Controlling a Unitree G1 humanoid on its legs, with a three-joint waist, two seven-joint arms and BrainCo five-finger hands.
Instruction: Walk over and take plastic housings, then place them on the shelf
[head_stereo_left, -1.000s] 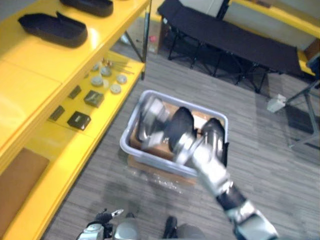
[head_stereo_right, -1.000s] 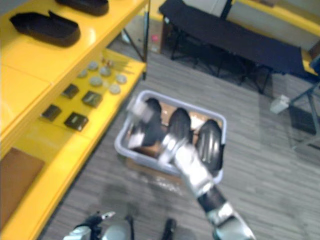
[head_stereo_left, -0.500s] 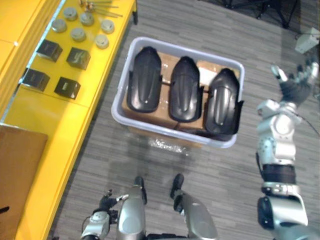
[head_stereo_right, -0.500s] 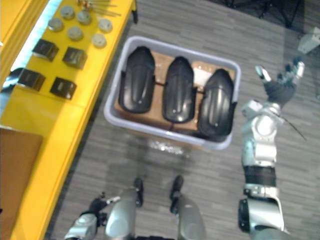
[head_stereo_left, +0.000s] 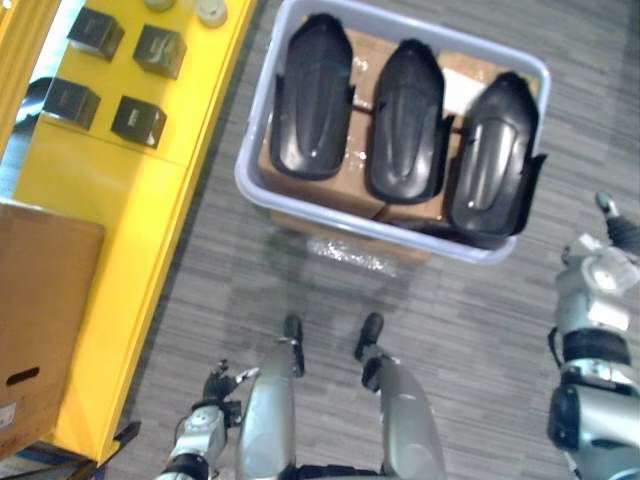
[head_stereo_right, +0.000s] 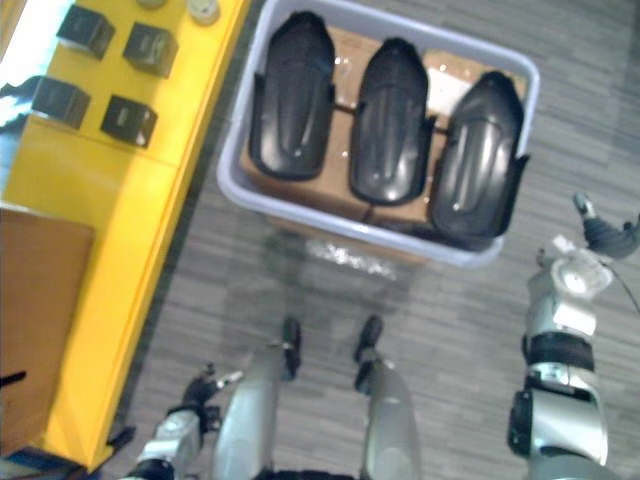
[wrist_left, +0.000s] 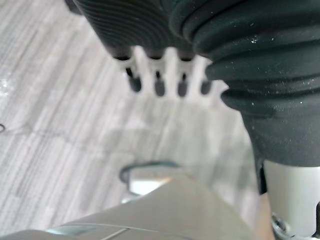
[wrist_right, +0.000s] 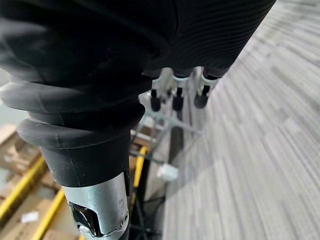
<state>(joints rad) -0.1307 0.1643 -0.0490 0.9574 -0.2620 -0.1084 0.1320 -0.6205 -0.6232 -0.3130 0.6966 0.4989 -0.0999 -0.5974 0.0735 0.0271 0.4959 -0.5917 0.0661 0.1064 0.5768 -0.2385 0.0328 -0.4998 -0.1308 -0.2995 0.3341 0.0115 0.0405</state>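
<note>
The yellow shelf (head_stereo_left: 120, 230) is being viewed along the robot's left; a cardboard box (head_stereo_left: 40, 320) and small black boxes (head_stereo_left: 139, 120) are sitting on it. A pale plastic bin (head_stereo_left: 246, 165) is standing on the floor just beside it. Three black plastic housings (head_stereo_left: 405, 105) are lying side by side inside the bin. The left hand (wrist_left: 159, 70) is being held low, fingers straight, gripping nothing. The right hand (head_stereo_right: 605, 232) is being held right of the bin, fingers spread, empty.
</note>
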